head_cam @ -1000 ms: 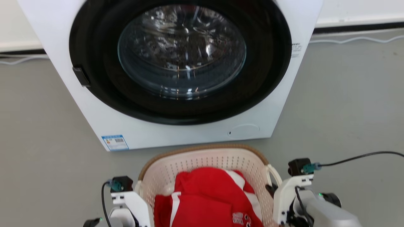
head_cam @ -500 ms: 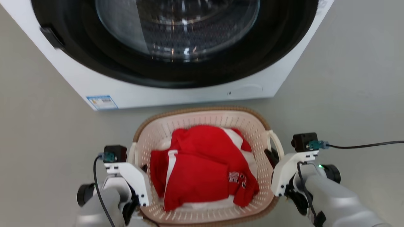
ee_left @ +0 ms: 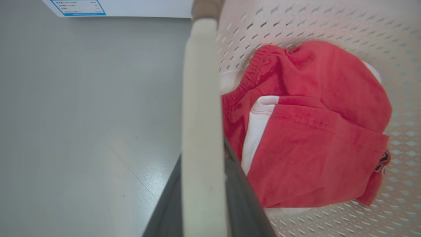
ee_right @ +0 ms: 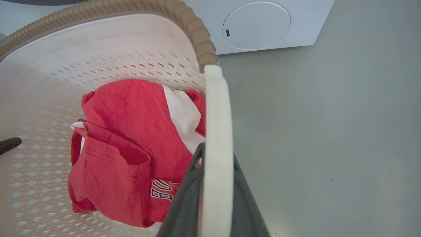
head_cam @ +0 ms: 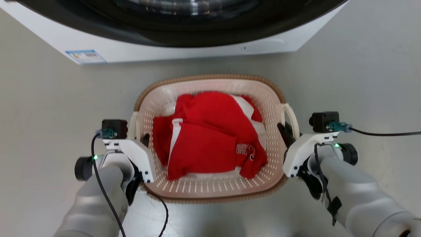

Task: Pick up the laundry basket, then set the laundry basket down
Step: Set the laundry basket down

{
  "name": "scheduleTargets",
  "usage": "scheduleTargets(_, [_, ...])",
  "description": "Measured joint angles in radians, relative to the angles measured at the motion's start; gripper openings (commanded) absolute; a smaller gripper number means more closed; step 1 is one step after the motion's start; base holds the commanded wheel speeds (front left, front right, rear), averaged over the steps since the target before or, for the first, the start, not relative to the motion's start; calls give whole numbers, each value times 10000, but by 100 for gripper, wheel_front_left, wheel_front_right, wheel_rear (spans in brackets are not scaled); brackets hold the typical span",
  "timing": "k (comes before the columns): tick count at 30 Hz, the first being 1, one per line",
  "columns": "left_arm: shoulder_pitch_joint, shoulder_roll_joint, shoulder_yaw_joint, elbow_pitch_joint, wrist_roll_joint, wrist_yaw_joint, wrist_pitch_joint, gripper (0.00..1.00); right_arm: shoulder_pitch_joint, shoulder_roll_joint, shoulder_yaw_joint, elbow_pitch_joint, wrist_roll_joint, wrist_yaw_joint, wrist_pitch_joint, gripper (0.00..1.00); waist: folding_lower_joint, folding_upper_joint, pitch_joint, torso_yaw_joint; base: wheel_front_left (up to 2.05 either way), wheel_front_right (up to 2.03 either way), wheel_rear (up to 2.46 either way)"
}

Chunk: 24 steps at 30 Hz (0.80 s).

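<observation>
I see the laundry basket (head_cam: 210,78) before the washer (head_cam: 171,51), clothing (head_cam: 207,138) inside it, left gripper (head_cam: 144,140) on its left handle (head_cam: 133,123), right gripper (head_cam: 285,131) on its right handle (head_cam: 293,116).

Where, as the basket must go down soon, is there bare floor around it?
Wide bare floor lies left of the basket, and as much right of it. The strip between washer and basket is narrow. The handles are crowded: the left gripper and right gripper each clamp one.

I see the laundry basket (head_cam: 210,189) cream, dotted with perforations, with a brown woven-look rim. Inside it, a red garment (head_cam: 204,144) with white stripes. Beyond it, a white washer (head_cam: 184,54); around it, grey floor (head_cam: 49,108).
</observation>
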Motion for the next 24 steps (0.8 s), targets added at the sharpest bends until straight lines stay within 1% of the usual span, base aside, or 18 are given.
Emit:
scheduleTargets(1, [-171,2,-10,2,58,59,-132,0,-123,-19,-75,-10,-2,2,-77,0,0,0,298,1,0,0,0])
scheduleTargets(6, [-662,13,-40,0,222,102,-359,0,-447,-81,-410,-50,-63,8,-100,0,-1,0,1013,5,0,0,0])
scheduleTargets(8, [-774,12,-40,-12,228,146,-466,0,-480,-138,-723,-128,-251,10,-102,0,0,-1,1271,14,0,0,0])
scheduleTargets(14, [-1134,0,23,-13,303,211,-523,0,-483,-232,-1776,-424,-1185,12,-100,0,0,0,1980,69,0,0,0])
scheduleTargets(24, [-1542,157,548,-688,761,663,-600,0,-646,-347,-3611,-1047,-2993,10,-98,0,0,-1,3092,200,0,0,0])
